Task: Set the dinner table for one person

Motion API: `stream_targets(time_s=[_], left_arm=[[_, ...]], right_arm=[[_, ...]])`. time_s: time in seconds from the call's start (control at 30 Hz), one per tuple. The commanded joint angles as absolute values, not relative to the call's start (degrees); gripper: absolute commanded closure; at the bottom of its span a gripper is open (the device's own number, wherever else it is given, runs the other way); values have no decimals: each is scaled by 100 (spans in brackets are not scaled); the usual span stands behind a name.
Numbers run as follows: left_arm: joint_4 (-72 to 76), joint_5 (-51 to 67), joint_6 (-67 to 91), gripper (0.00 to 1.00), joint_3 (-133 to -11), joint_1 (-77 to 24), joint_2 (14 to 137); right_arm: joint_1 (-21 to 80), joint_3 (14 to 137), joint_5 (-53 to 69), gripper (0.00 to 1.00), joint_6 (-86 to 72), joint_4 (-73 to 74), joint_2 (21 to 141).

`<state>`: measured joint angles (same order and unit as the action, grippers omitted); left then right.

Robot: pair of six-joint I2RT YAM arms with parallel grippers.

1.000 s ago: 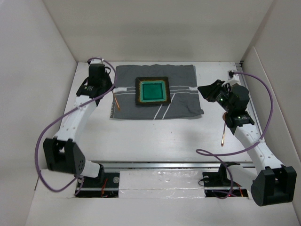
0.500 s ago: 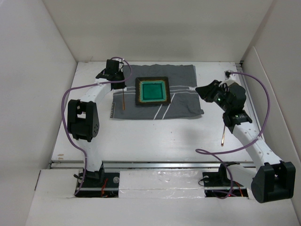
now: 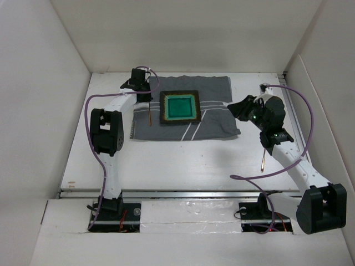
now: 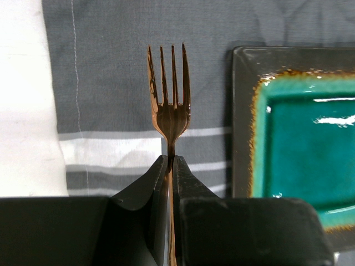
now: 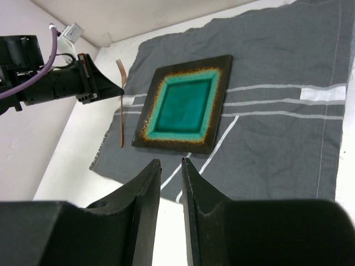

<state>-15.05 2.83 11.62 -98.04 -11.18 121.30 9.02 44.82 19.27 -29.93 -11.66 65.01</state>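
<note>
A copper fork (image 4: 170,105) is clamped by its handle in my left gripper (image 4: 170,159), tines pointing away, over the grey striped cloth (image 4: 111,61) just left of the square teal plate (image 4: 294,127). From above, the left gripper (image 3: 147,100) holds the fork (image 3: 150,115) along the plate's (image 3: 179,107) left side. My right gripper (image 3: 232,107) hovers over the cloth's (image 3: 216,119) right edge. In its wrist view its jaws (image 5: 171,162) stand slightly apart and empty, facing the plate (image 5: 186,105) and fork (image 5: 121,111). The white dinner table (image 3: 183,160) lies under everything.
A second copper utensil (image 3: 262,160) lies on the table by my right arm. White walls enclose the table on the left, back and right. A metal rail (image 3: 183,193) runs along the near edge.
My left arm has folded up and carried the fork rightward from the cloth's left edge to beside the plate. My right gripper has shifted slightly toward the plate.
</note>
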Motion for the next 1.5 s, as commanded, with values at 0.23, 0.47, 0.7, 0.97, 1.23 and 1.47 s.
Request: stream_targets(time_s=[0.23, 0.47, 0.7, 0.97, 1.23, 1.47], left_arm=[[-1591, 79, 1037, 100, -10362, -1125, 12507], [-1600, 149, 958, 100, -10424, -1125, 12691], [-1511, 70, 1037, 100, -10424, -1125, 12779], [-1608, 53, 1081, 90, -10591, -1125, 12823], [-1670, -35, 1239, 70, -10652, -1125, 12446], [-1819, 675, 1450, 89, -10653, -1125, 11384]], right_arm=[[1046, 4658, 1775, 72, -2839, -1459, 6609], [1046, 4667, 1758, 72, -2813, -1459, 6671], [1099, 4685, 1705, 72, -2777, -1397, 6618], [1099, 4685, 1705, 72, -2777, -1406, 6645], [1151, 4711, 1679, 97, -2698, -1398, 6618], [1274, 4773, 1161, 100, -2549, -1196, 6645]])
